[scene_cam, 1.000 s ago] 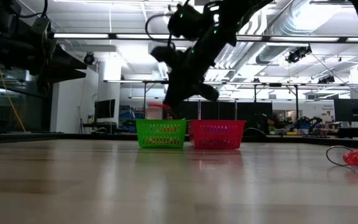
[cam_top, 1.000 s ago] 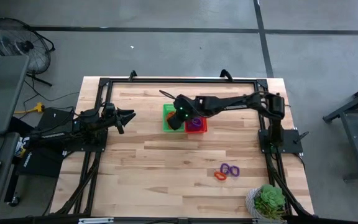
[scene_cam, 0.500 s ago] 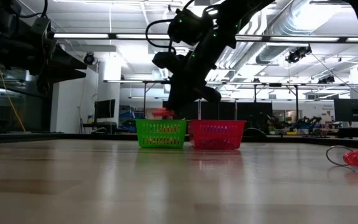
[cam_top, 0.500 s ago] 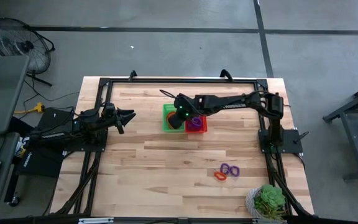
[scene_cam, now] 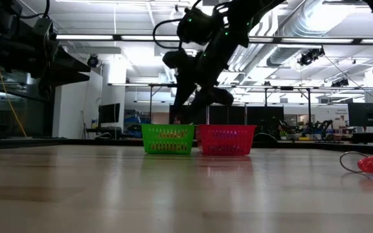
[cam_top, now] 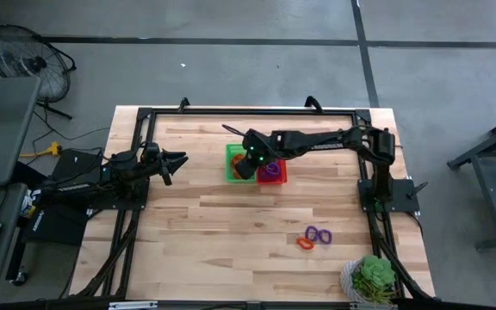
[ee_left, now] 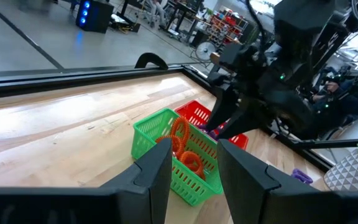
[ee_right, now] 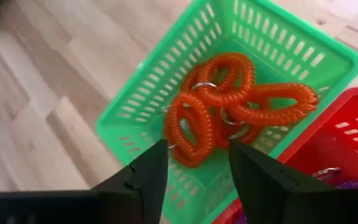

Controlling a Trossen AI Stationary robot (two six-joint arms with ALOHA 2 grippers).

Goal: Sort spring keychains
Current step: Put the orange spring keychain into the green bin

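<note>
Fig.: R gripper [ee_right: 194, 165] poised directly above the green basket [ee_right: 142, 99], fingers spread apart w/ nothing between them. Just below and ahead of the fingertips lies a heap of orange spring keychains [ee_right: 229, 102], overlapping one another inside the basket. The red basket [ee_right: 334, 130] touches the green one on the side nearer the R arm's base; purple keychains [cam_top: 270, 170] show in it, though only a sliver appears past the R fingers.

L gripper [ee_left: 194, 168] waits well apart from both baskets, over the table's L side, fingers parted w/ a gap, empty.

Unsorted items: two purple loops [cam_top: 318, 233] and one orange loop [cam_top: 306, 243] lie on bare table [cam_top: 213, 232], well in front of the R gripper, toward the near R corner.

Handling (est.): coils look light, soft and springy; likely to flex, snag a neighbour or roll if nudged. Best hold appears to be across one side of the coil, pinching the loop's wall, not the thin metal ring.

Obscured: exact count of orange coils is unclear, since they interlock. Red basket contents mostly cut off. In the low view the baskets' mesh hides their contents, and the arm masks the gripper tips.
</note>
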